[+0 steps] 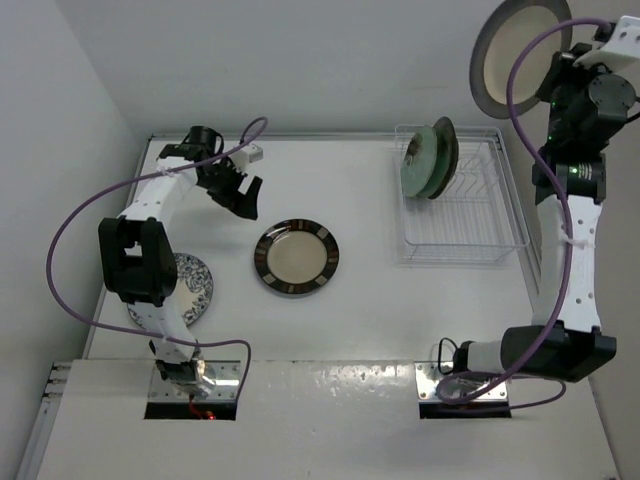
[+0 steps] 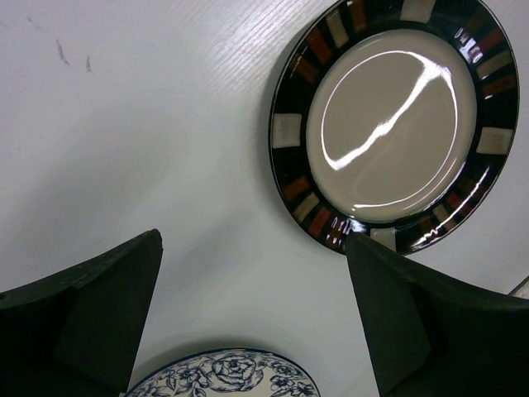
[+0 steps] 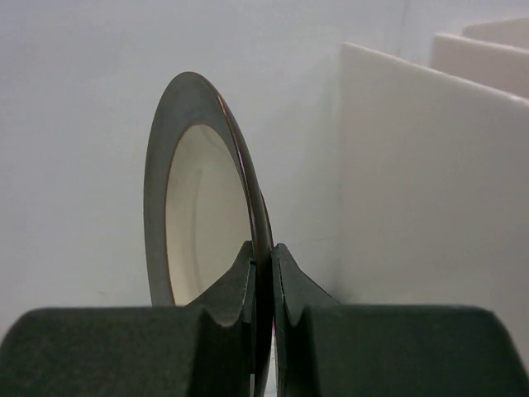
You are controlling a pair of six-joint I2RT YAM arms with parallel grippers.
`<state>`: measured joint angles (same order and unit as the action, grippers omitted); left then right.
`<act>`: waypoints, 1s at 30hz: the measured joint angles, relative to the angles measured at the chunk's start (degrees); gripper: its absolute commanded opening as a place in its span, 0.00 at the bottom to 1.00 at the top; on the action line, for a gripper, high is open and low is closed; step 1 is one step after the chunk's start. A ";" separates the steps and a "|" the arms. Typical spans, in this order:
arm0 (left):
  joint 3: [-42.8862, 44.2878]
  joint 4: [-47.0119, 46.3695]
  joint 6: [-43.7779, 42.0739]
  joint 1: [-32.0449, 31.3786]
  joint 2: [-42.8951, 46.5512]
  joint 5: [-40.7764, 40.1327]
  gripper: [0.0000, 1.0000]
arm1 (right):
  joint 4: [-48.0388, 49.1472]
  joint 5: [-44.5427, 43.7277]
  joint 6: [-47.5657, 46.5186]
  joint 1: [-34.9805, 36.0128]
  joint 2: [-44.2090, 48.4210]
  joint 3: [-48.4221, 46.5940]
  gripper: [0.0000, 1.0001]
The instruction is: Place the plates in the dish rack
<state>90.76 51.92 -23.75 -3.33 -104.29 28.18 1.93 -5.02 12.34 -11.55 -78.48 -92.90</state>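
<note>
1. Desk, top view: dish rack at its 2 o'clock corner, with mint-green plates standing on edge at the rack's 11 o'clock end.
2. Right pincer: jaws almost closed, clamping the rim of the grey-rimmed plate, which is held on edge high above the desk, at 1 o'clock from the rack.
3. Left pincer: jaws spread wide, holding nothing, hovering at 10 o'clock from the brown-rimmed plate.
4. Brown-rimmed plate: flat near the desk's centre.
5. Blue floral plate: flat at the desk's 8 o'clock, partly hidden by the left arm.
</note>
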 measured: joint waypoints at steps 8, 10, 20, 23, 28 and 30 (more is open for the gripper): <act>0.26 0.04 -0.02 -2.21 0.00 -0.46 0.97 | -2.29 -0.76 -11.50 -2.56 -0.22 9.90 0.00; 0.26 0.04 -0.02 -2.49 0.00 -0.61 0.97 | -3.21 -1.01 -13.00 -2.69 -1.79 12.79 0.00; 0.26 0.17 -0.02 -2.60 0.00 -2.05 0.97 | -4.28 -5.73 -17.27 -0.02 -8.44 18.01 0.00; 0.26 0.26 -0.04 -2.60 0.00 -2.32 0.97 | -1.77 -8.22 -18.67 2.19 -9.94 18.16 0.00; 0.26 0.39 -0.04 -2.60 0.00 -2.75 0.97 | 3.48 -11.39 -20.72 6.05 -13.66 18.38 0.00; 0.26 0.50 -0.07 -2.60 0.02 -2.80 0.97 | 5.14 -12.13 -21.57 7.32 -15.69 18.36 0.00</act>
<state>91.02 52.42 -23.81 -5.93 -104.27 25.39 7.07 -17.15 -9.23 -4.23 -94.17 -74.54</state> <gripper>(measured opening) 0.976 0.058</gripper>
